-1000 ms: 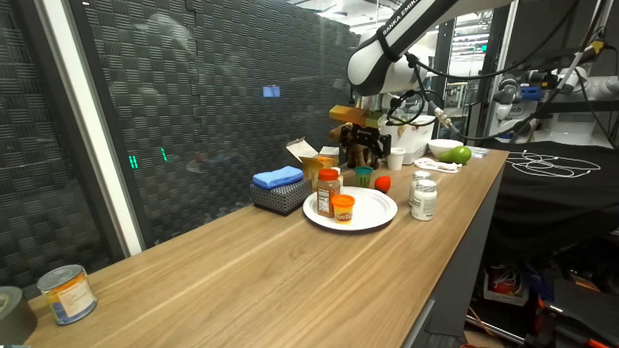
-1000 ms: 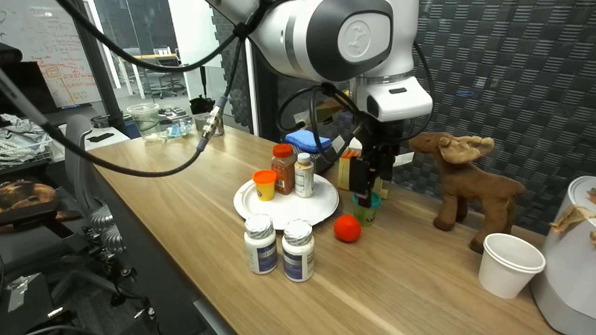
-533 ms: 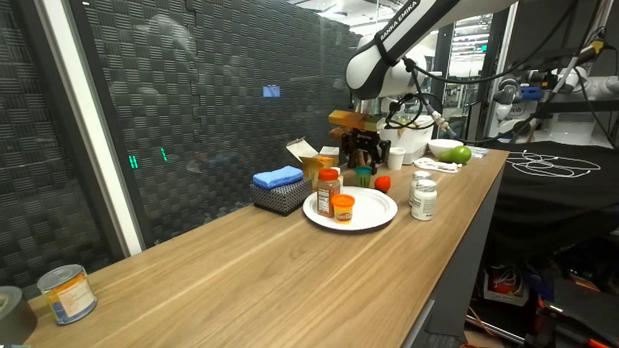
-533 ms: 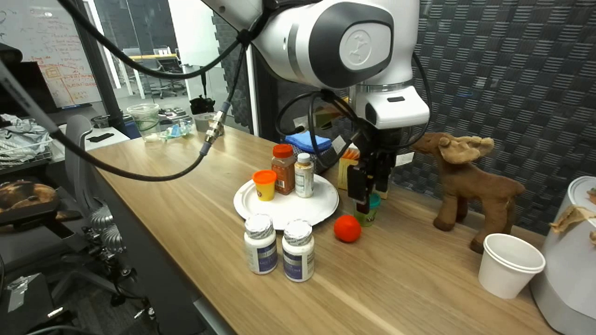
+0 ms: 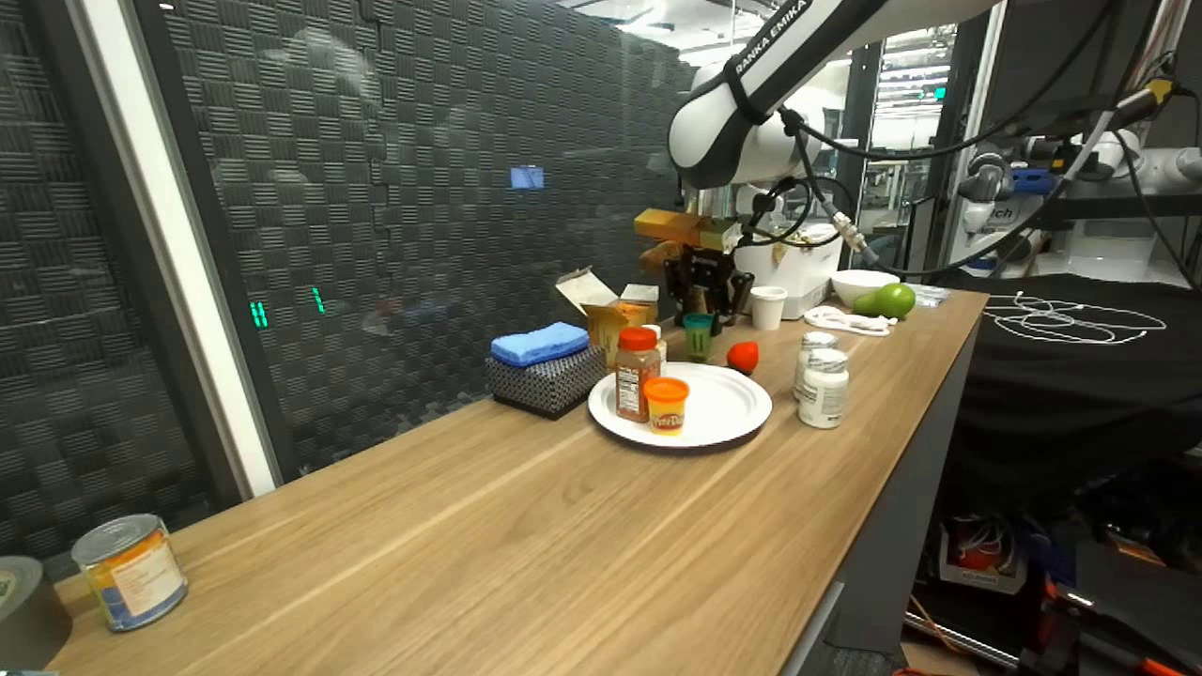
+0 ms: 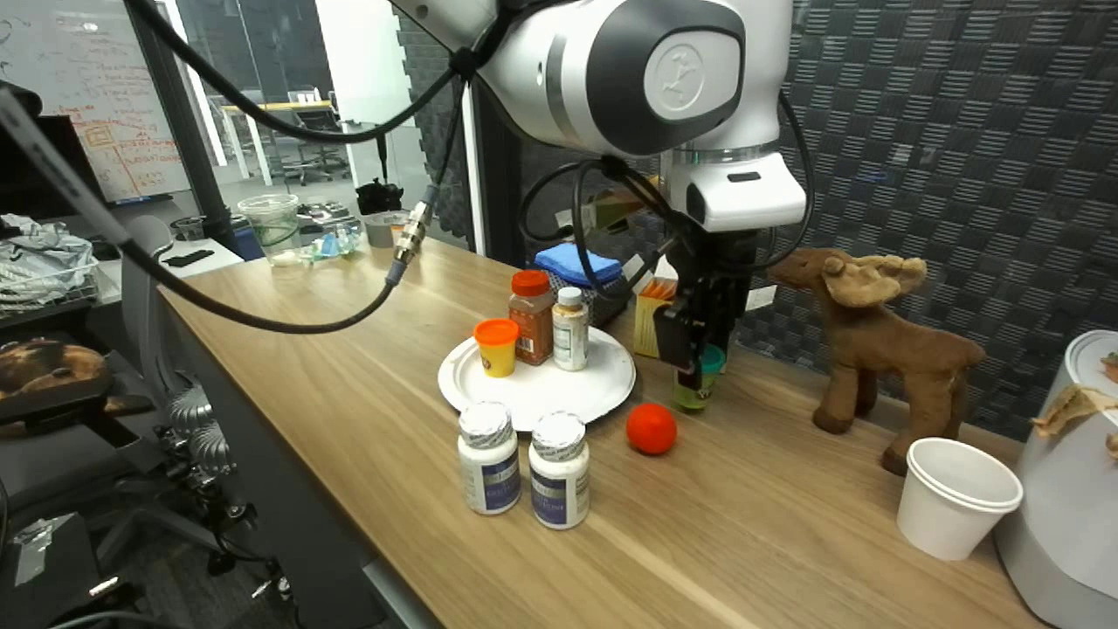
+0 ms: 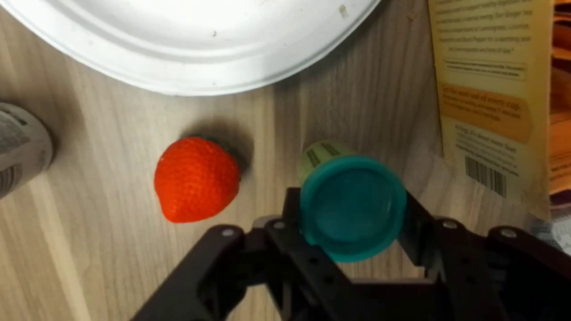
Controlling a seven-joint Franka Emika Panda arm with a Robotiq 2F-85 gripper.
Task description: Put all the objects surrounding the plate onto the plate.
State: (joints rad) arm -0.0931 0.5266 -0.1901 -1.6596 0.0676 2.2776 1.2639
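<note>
Dark wall panels (image 5: 470,207) in a ribbed checker pattern rise behind a long wooden table (image 5: 488,526). On it sits a round white plate (image 5: 723,408) bearing three upright things: a red-lidded brown jar (image 6: 531,330), a short orange-lidded tub (image 6: 498,356) and a slim white bottle (image 6: 570,339). Overhead, a white-and-grey robot arm (image 6: 576,79) ends in a black gripper (image 7: 352,209) pointing down. In the wrist view its jaws are clamped on a teal-lidded jar (image 7: 357,198), the fingers (image 7: 292,203) against opposite sides of the lid. That jar is off the plate, past the rim, between a red strawberry (image 7: 196,180) and an open yellow carton (image 7: 486,89); whether its base touches the wood, I cannot tell. The strawberry lies apart from both jar and plate. Two white bottles (image 6: 560,489) with violet labels stand upright side by side near the plate. A folded blue cloth (image 5: 540,345) rests on a dark patterned box (image 5: 545,383) just beside the plate. In an exterior view, a brown toy moose (image 6: 908,349) stands by the wall, with a white paper cup (image 6: 948,515) near it
</note>
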